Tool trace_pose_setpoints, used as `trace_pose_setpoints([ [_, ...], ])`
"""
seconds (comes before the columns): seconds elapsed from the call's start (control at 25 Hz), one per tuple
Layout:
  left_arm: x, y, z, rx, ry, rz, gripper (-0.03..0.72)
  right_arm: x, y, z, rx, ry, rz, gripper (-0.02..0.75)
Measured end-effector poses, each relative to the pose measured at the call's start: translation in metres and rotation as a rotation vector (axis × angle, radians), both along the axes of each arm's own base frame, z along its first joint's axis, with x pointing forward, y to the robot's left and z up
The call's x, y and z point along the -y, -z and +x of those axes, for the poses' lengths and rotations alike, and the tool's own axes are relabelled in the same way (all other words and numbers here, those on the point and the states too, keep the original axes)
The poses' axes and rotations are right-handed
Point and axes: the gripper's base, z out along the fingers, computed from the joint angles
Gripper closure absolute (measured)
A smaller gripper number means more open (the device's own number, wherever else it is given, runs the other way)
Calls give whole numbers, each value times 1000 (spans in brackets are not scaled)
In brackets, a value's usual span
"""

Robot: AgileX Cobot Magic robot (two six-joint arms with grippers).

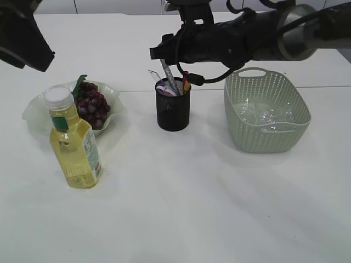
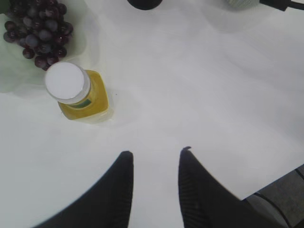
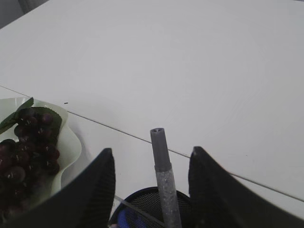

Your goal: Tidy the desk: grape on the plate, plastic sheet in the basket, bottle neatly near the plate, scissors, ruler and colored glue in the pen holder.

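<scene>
With the left gripper (image 2: 154, 159) parked high over bare table (image 1: 192, 208), jaws spread and empty, that arm is out of the way; only its dark housing shows at the exterior view's top left.

Next right: grape (image 1: 92, 104) sits on the plate (image 1: 33, 115), so that step looks done. Bottle (image 1: 74, 139) stands upright just in front of the plate, cap on and very close to its rim, which reads as the "neatly near the plate" placement.

Centre: pen holder (image 1: 174, 112) is upright, mesh, with several things poking out. A clear ruler (image 1: 154, 74) leans left, pink scissors (image 1: 166, 89) handles sit at the rim, a grey glue stick (image 1: 169, 74) stands tall, and something red/yellow is beside it, too small to name. The right gripper (image 3: 152, 159) reaches across from the right and hovers right over the holder. Its jaws are apart, flanking the grey stick (image 3: 164, 175) without touching, so I judge it released, dropped in from above so it stays upright.

Far right: basket (image 1: 267, 109) holds the crumpled plastic sheet (image 1: 262, 116) at its bottom.

Everything seems in place; the task looks nearly finished.
</scene>
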Motion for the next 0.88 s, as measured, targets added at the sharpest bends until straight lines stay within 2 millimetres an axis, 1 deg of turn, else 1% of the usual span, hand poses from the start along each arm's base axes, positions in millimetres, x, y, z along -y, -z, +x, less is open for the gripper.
trace_pose_setpoints([
  [0.08, -1, 0, 1, 9, -3, 12, 447, 1, -10, -3, -27, 13, -16, 363],
  [0.16, -3, 0, 2, 21, -8, 29, 447, 3, -26, -7, -70, 39, -33, 363],
  [0.32, -5, -1, 4, 49, -17, 57, 440, 11, -50, -21, -254, 106, -56, 363],
  [0.4, -6, -1, 5, 59, -21, 64, 424, 15, -56, -30, -366, 132, -80, 363],
  [0.52, -8, -2, 6, 76, -40, 73, 410, 20, -68, -43, -483, 149, -93, 362],
  [0.72, -20, -16, -4, 135, -76, 61, 405, 21, -89, -67, -580, 110, -143, 363],
  [0.88, -29, -28, -17, 169, -83, 48, 402, 23, -100, -86, -699, 71, -181, 363],
])
